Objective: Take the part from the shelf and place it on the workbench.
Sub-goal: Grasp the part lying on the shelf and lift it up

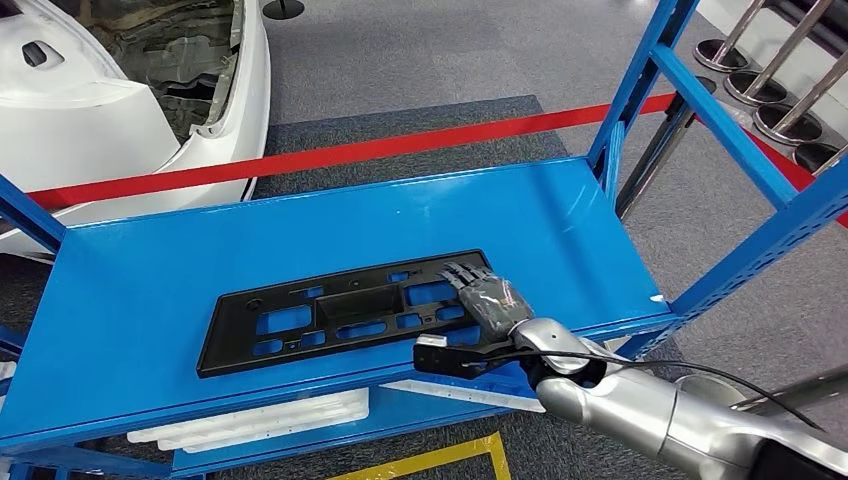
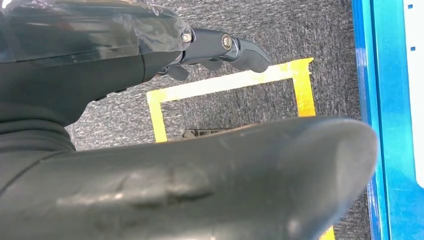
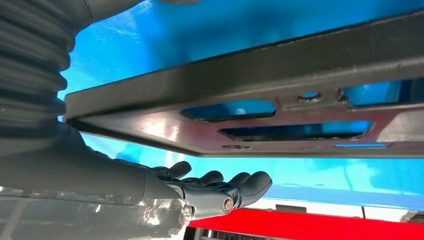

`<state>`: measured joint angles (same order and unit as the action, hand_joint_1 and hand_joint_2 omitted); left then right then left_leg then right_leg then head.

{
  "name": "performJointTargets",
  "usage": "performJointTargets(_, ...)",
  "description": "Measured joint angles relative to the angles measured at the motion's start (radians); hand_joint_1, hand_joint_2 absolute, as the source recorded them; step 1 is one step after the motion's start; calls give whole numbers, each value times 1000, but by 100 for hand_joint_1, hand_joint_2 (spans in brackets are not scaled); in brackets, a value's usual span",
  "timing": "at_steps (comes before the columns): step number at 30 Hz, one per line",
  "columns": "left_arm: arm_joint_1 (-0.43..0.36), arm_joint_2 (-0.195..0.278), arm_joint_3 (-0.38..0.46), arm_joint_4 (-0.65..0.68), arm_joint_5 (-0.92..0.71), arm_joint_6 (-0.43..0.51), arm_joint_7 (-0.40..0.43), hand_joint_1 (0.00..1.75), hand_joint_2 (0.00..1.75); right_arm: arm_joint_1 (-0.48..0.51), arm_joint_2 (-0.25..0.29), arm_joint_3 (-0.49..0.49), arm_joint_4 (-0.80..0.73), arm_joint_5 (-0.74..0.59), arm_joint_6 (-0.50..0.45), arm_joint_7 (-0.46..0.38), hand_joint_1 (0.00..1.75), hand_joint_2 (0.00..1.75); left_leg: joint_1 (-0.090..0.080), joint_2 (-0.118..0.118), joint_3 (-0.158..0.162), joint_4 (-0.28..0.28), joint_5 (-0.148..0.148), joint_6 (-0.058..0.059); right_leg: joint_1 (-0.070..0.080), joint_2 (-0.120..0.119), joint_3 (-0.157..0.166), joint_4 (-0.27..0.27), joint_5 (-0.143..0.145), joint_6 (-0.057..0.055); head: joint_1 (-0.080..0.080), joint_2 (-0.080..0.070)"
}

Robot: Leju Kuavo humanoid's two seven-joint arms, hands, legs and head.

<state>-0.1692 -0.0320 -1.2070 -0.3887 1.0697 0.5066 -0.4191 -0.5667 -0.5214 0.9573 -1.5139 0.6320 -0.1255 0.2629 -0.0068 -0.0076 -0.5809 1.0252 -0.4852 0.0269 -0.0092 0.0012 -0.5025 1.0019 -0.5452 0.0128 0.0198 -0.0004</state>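
Right hand [image 1: 492, 298] is reaching over the front edge of the blue shelf [image 1: 560, 215], fingers [image 3: 220, 187] lying extended and slightly apart at the right end of the black part [image 1: 345, 311], not clamped on it (contact is hard to judge from the wrist view). Part is lying flat near the shelf's front edge, long side running along it, roughly centred. Left hand [image 2: 215, 47] is hanging over grey carpet with yellow tape [image 2: 227, 82], fingers extended, holding nothing.
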Motion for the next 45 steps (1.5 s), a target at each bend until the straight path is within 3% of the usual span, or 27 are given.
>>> performJointTargets(14, 1, 0, 0, 0, 0, 4, 0, 0, 0, -19, 44, 5, 79, 71, -37, 0, 0, 175, 0, 0, 0, 0, 0, 0, 0, 0, 0, 0, 0, 0, 0, 0)
performJointTargets(33, 0, -1, 0, 0, -21, 10, 14, 0, 0, -23, 78, 15, 146, 264, -181, 8, 0, 175, 0, 0, 0, 0, 0, 0, 0, 0, 0, 0, 0, 0, 0, 0)
performJointTargets(45, -4, -7, 0, 0, -27, 12, 15, 0, 0, -37, 133, 22, 247, 252, -213, -22, 0, 175, 0, 0, 0, 0, 0, 0, 0, 0, 0, 0, 0, 0, 0, 0)
